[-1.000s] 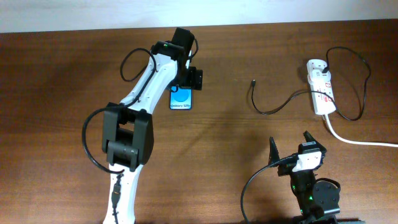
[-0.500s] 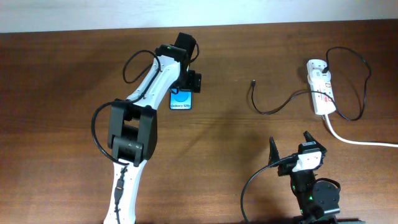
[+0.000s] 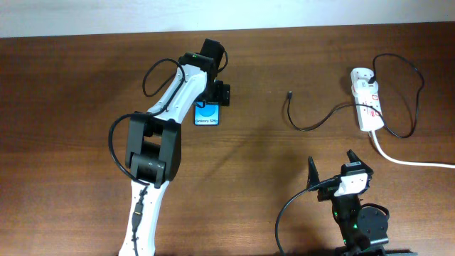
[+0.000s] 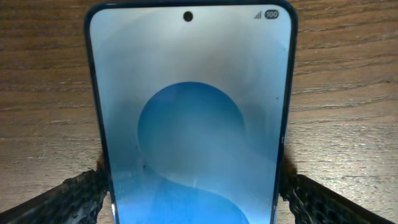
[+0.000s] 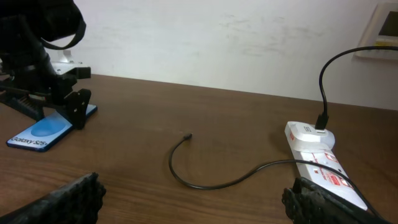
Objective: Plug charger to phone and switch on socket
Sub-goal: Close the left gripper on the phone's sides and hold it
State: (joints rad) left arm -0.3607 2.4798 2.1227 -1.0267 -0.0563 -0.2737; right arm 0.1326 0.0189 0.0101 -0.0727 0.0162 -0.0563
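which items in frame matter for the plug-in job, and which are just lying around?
Part of the job:
phone
black charger cable, tip lying free on the table
white power strip

Just there:
thick white cord trailing from the strip
white wall plate at the edge of the right wrist view

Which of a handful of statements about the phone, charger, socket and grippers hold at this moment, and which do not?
1. The left gripper has a finger beside each long edge of the phone. True.
2. The charger has its plug tip in the phone. False: the tip lies free on the table, well apart from the phone.
3. The right gripper is open and holds nothing. True.
4. The socket lies right beside the phone. False: it is far across the table, on the right arm's side.
5. The charger's other end is plugged into the socket. True.
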